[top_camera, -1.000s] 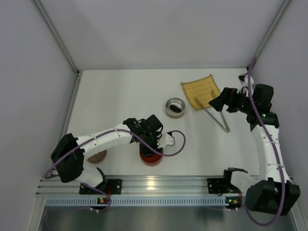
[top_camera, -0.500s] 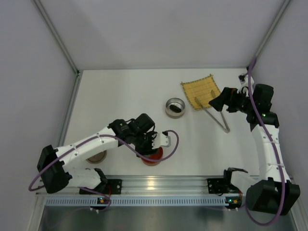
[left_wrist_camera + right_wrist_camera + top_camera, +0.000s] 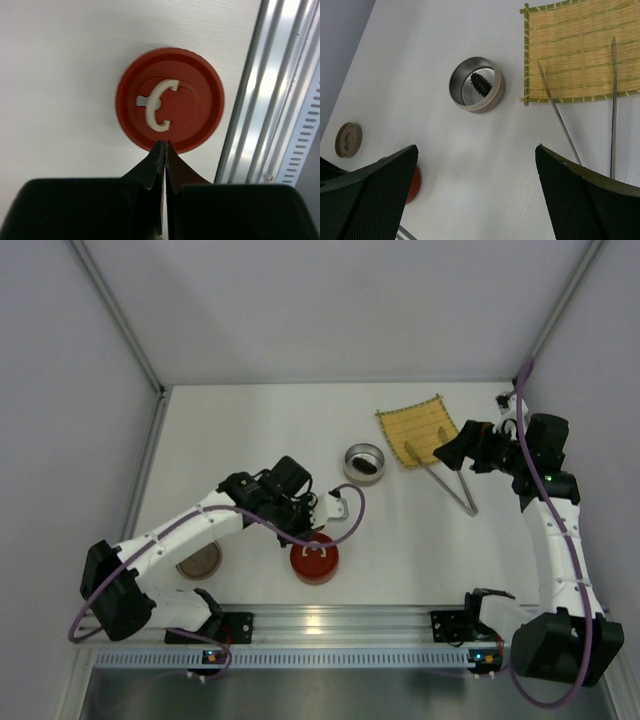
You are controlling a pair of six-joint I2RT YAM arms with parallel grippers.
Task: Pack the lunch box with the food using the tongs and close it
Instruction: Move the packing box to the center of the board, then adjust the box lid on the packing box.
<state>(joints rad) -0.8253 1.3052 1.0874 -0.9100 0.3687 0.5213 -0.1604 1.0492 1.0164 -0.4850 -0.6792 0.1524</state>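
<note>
The lunch box (image 3: 494,101) sits open near the middle of the table (image 3: 250,430), a touch toward the far edge. It is a small round tin with a shiny inner wall and a brownish outer one. Inside lies a dark, ridged oblong bit of food (image 3: 481,85), tilted against the wall.

Just right of it, toward the far right corner, the yellow woven mat (image 3: 420,430) lies flat. The tongs (image 3: 612,125) are spread in a slim V, both thin tips resting on the mat and the joined end pointing off it toward the near edge. The right gripper (image 3: 475,146) hovers over that spot with its jaws spread wide and nothing between them. From above, it covers part of the tongs.

Down by the near edge, about midway along, stands a round red lid (image 3: 170,100) with a white curled handle (image 3: 159,105) on top. What is under it can't be seen. The left gripper (image 3: 164,150) is pinched fully together and holds nothing, its tips just over the lid's rim. The aluminium rail (image 3: 260,100) runs along the near edge beside the lid.

Off toward the near left corner, a tan round lid (image 3: 199,562) lies partly under the left arm, well apart from the tin.
</note>
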